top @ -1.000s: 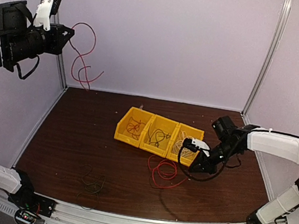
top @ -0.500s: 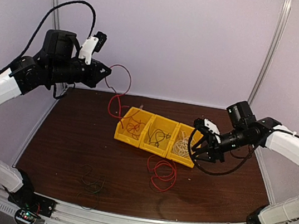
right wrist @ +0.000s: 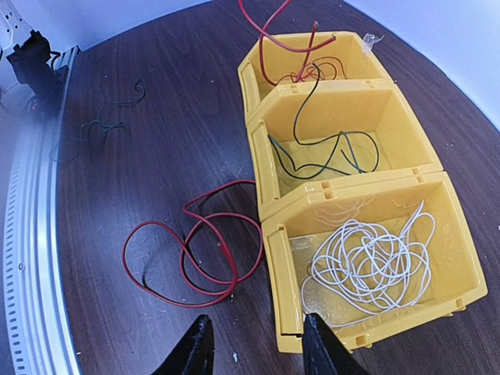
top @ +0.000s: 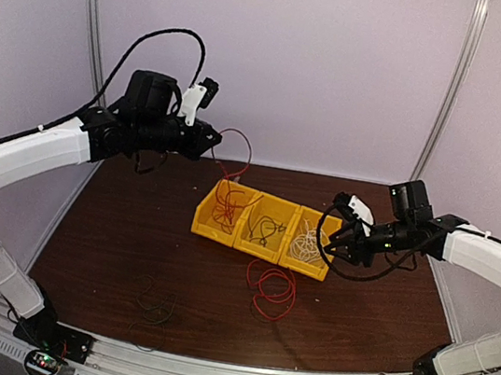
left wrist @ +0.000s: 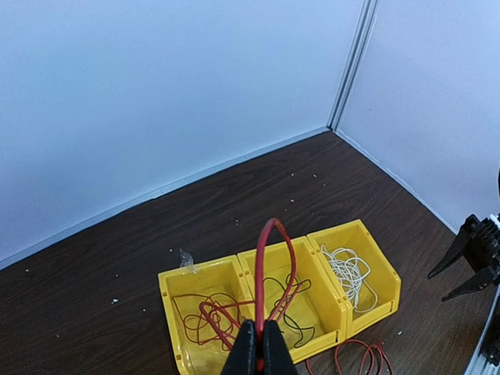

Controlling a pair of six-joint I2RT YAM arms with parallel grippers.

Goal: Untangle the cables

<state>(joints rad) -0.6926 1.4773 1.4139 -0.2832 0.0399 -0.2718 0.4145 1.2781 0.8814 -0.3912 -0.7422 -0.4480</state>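
My left gripper (top: 212, 139) is shut on a red cable (left wrist: 266, 258) and hangs above the left end of a row of three yellow bins (top: 256, 247). The cable arches up from the jaws and trails down into the left bin, onto more red cable (left wrist: 205, 320). The middle bin holds a dark cable (right wrist: 328, 156), and the right bin a white cable (right wrist: 371, 262). My right gripper (right wrist: 258, 336) is open with nothing in it, above the right bin's front corner. A second red cable (right wrist: 195, 258) lies looped on the table before the bins.
A thin dark green cable (top: 153, 303) lies loose on the table at the near left. The right arm's thick black cable (top: 323, 255) loops beside the right bin. Walls with metal posts (top: 448, 94) close in the back and sides.
My left arm swung in from high at the far left to over the bins, bringing the red cable along. My right gripper opened and rose a little from the right bin.
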